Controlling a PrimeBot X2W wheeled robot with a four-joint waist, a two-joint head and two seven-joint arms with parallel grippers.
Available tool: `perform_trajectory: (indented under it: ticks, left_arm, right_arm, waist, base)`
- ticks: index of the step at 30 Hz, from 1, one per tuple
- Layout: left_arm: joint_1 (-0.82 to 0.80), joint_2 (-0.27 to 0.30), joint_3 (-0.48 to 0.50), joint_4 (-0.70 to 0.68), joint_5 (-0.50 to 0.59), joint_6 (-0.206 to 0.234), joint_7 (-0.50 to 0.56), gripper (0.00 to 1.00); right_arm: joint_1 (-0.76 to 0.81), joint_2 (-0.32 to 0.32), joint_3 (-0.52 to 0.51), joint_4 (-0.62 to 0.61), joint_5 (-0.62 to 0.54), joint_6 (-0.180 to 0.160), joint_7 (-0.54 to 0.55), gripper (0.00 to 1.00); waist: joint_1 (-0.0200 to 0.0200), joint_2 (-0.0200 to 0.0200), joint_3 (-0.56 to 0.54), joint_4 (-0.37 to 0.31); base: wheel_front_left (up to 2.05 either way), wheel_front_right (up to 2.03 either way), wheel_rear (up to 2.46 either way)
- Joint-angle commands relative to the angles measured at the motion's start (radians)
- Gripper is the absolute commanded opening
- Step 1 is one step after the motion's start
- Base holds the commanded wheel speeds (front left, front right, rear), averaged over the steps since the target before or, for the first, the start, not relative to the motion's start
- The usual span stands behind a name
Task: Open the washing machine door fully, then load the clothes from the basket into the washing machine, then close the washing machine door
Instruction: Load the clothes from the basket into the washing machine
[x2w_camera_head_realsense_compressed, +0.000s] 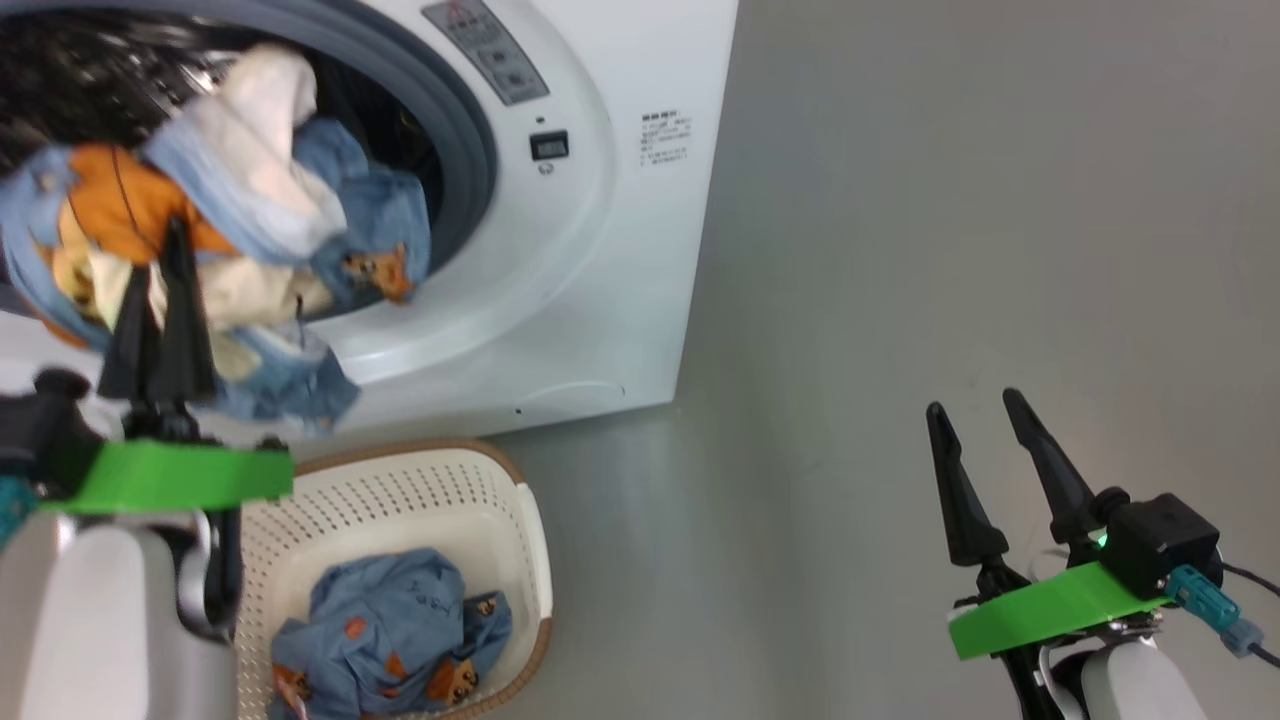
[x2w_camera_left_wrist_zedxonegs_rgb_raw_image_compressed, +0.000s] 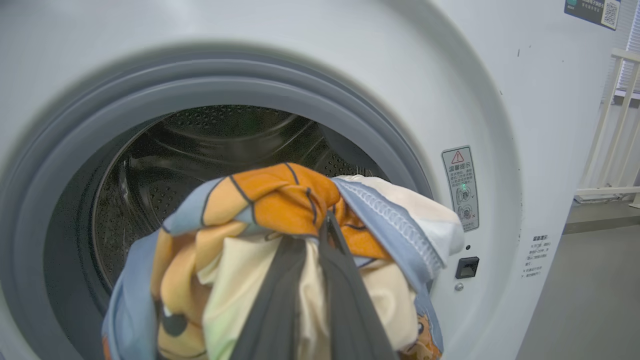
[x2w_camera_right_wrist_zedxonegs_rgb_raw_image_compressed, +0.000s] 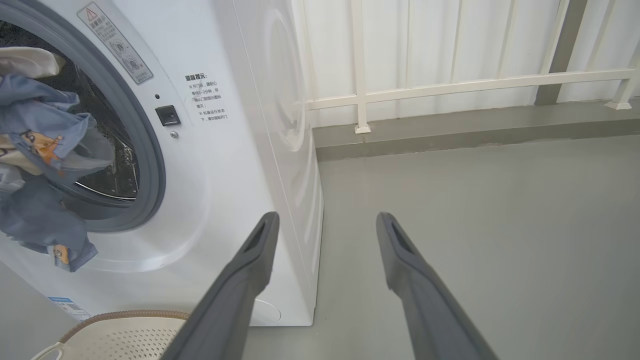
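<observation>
1. The left gripper is clamping a bundle of clothes, its two dark fingers pinched together on the fabric. It is holding the bundle right at the mouth of the washing machine.
2. The step in hand is judged to be loading. The bundle is hanging across the grey rubber ring, partly in front of the drum and partly drooping outside, below the lower lip.
3. To do this well, the arm should be carrying the bundle deep past the ring before letting go. No trailing flap should be resting on the seal, where a closing door could trap it.
4. The right gripper is hovering over the floor, well apart from the machine, with its fingers spread wide and nothing between them.
5. The clothes are looking soft and crumpled: light blue, with orange and cream patches and small bear prints. They are sagging limply around the fingers.
6. A second garment is lying in the basket, just in front of the machine, so loading is judged unfinished.
</observation>
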Motion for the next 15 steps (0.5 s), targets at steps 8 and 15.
perform_trajectory:
  ticks: [8,15]
  left_arm:
    - [-0.213,0.066,0.078,0.043,0.009,-0.003,-0.009,0.0]
    - [-0.326,0.074,0.088,0.099,0.009,-0.003,-0.009,0.0]
  right_arm:
    - [-0.075,-0.002,0.04,-0.041,0.016,0.006,-0.012,1.0]
    - [-0.114,-0.002,0.049,-0.045,0.021,0.006,-0.012,1.0]
  waist:
    - [0.0,0.0,0.182,-0.049]
    - [0.0,0.0,0.289,-0.044]
  base:
    - [0.0,0.0,0.0]
    - [0.0,0.0,0.0]
